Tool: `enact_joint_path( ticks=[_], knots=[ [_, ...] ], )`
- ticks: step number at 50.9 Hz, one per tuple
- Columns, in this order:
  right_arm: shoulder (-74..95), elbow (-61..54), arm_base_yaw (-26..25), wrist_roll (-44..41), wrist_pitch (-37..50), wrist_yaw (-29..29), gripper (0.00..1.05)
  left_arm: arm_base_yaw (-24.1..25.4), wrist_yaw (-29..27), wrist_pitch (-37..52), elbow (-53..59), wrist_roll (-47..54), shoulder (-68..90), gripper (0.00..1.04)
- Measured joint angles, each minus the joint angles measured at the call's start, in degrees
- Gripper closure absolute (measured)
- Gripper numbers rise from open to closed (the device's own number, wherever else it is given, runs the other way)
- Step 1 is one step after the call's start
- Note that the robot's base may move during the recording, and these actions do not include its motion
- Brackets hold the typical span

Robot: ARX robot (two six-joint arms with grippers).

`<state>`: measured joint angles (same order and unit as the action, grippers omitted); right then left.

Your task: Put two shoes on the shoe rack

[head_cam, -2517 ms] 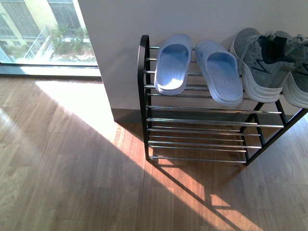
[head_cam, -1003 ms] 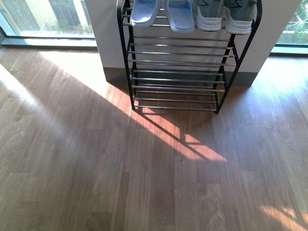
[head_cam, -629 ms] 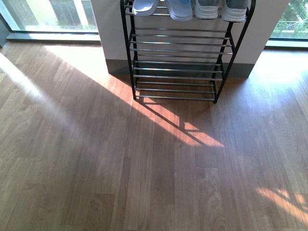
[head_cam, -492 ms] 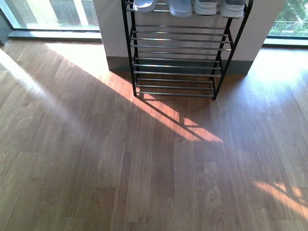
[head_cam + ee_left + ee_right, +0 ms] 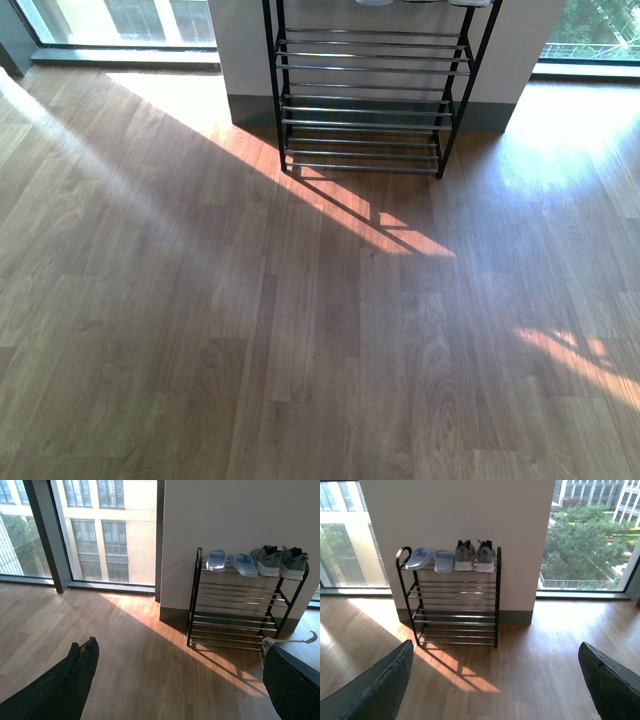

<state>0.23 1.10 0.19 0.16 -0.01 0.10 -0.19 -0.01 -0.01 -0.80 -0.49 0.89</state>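
Count: 1 shoe rack (image 5: 455,600), black frame, chrome bars. 4 tiers visible. On the top tier: 2 grey sneakers (image 5: 475,556) toward the right end, side by side; 2 light blue slippers (image 5: 430,559) toward the left end. Total 4 items of footwear, all on the top tier. The lower 3 tiers show bars only. Front view cuts off the rack's top, so the footwear can't be counted there.

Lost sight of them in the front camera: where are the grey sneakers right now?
In the right wrist view, the grey sneakers sit side by side on the top shelf of the shoe rack, at its right-post end beside the light blue slippers.
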Motion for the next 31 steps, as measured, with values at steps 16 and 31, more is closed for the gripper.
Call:
enact_joint_path(
  ticks=[16,31],
  knots=[
    [0.00,0.00,0.00,0.00,0.00,0.02,0.09,0.00,0.02,0.00,0.00,0.02,0.00,0.09],
    [0.00,0.00,0.00,-0.02,0.00,0.00,0.09,0.00,0.00,0.00,0.00,0.00,0.00,0.09]
  ],
)
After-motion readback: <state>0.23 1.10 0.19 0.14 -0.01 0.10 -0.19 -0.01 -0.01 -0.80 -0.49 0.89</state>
